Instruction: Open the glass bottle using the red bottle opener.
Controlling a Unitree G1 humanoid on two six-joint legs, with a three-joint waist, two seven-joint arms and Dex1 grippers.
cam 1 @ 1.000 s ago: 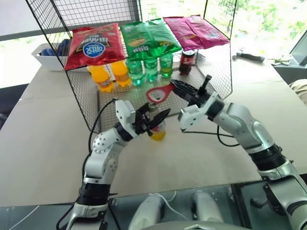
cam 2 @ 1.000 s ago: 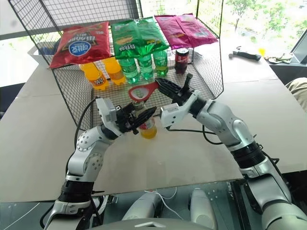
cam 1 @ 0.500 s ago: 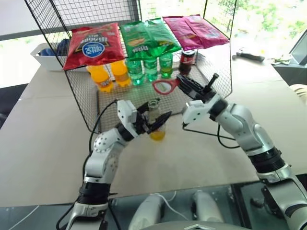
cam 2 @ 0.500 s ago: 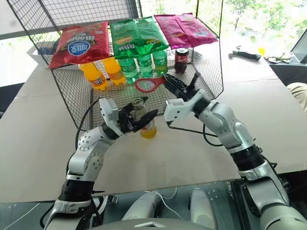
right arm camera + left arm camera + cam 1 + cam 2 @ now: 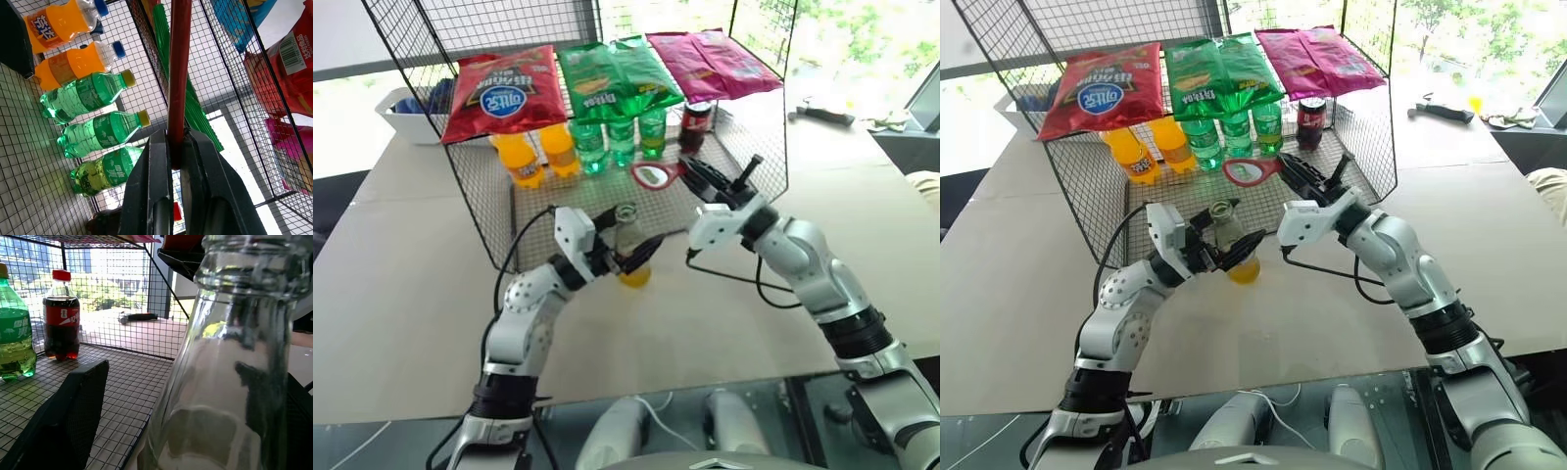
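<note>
The glass bottle stands upright on the table in front of the wire rack, with yellow-orange liquid in its base and a mouth that looks open. My left gripper is open, with one black finger on each side of the bottle's body and a gap between that finger and the glass. My right gripper is shut on the handle of the red bottle opener, which it holds above and behind the bottle's top. The opener's ring head points left. In the right wrist view the opener's handle is pinched edge-on.
Close behind the bottle stands the wire rack. It holds orange bottles, green bottles and a cola bottle, with chip bags on top. A white bin sits back left, a black tool back right.
My left gripper has opened off the glass bottle, which stays standing. My right gripper has carried the opener from over the bottle's top back toward the rack.
</note>
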